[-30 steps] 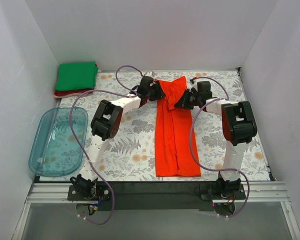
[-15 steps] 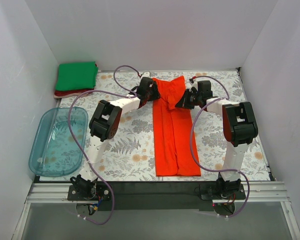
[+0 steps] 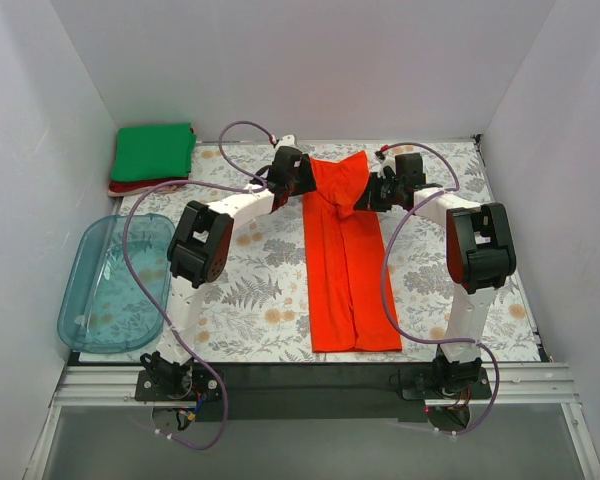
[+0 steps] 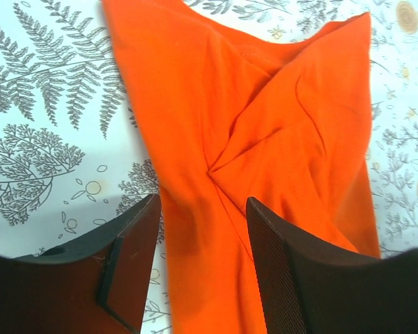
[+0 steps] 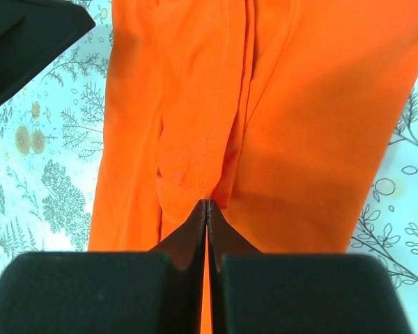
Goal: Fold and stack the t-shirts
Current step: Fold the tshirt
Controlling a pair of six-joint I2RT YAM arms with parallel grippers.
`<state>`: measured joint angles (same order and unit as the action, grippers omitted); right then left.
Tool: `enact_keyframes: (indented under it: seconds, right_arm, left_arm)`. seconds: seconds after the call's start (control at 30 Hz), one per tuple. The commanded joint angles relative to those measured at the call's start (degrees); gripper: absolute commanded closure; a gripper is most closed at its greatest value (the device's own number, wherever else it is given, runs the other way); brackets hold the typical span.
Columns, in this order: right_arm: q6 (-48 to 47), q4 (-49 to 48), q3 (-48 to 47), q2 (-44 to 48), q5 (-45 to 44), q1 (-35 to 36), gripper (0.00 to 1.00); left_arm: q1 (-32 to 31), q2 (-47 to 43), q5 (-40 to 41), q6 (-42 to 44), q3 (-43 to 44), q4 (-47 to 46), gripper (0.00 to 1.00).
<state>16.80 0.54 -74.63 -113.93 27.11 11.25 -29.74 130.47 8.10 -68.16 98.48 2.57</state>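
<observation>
The bright orange-red t-shirt (image 3: 345,280) lies as a long narrow strip down the middle of the table, its far end bunched and creased. My left gripper (image 3: 302,183) is at the shirt's far left edge. In the left wrist view the gripper (image 4: 203,209) is open and straddles that edge of the shirt (image 4: 265,125). My right gripper (image 3: 363,203) is at the far right side. In the right wrist view the gripper (image 5: 207,203) is shut on a seamed fold of the shirt (image 5: 313,125). The green t-shirt (image 3: 153,152) lies folded on the dark red one (image 3: 128,187) at the far left corner.
A clear blue plastic tub (image 3: 117,283) sits at the left edge of the floral table cover (image 3: 250,290). White walls close in the left, back and right. Purple cables loop over both arms.
The left gripper has shifted slightly toward the far end. The left arm has swung left, and the shirt's far left edge has spread out a little.
</observation>
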Motion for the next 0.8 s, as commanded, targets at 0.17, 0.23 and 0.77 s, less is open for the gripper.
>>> enact_keyframes:
  seconds: [0.17,0.23,0.77]
  right_arm:
    - [-8.7,4.55,-4.99,0.46,-3.11,0.62,0.99]
    - [-10.37,5.79,-6.05,-0.06,-4.7,0.97,0.98]
    - [-20.13,5.1,-2.19,8.9,-26.12,11.25,0.72]
  left_arm:
    - [-0.23,-4.44,-7.47,-1.97,0.48,-1.25,0.52]
    - [-0.23,-4.35,-8.01,-2.59,0.66,-2.03,0.52]
    - [-0.23,1.09,-11.17,-4.7,3.03,-8.19,0.61]
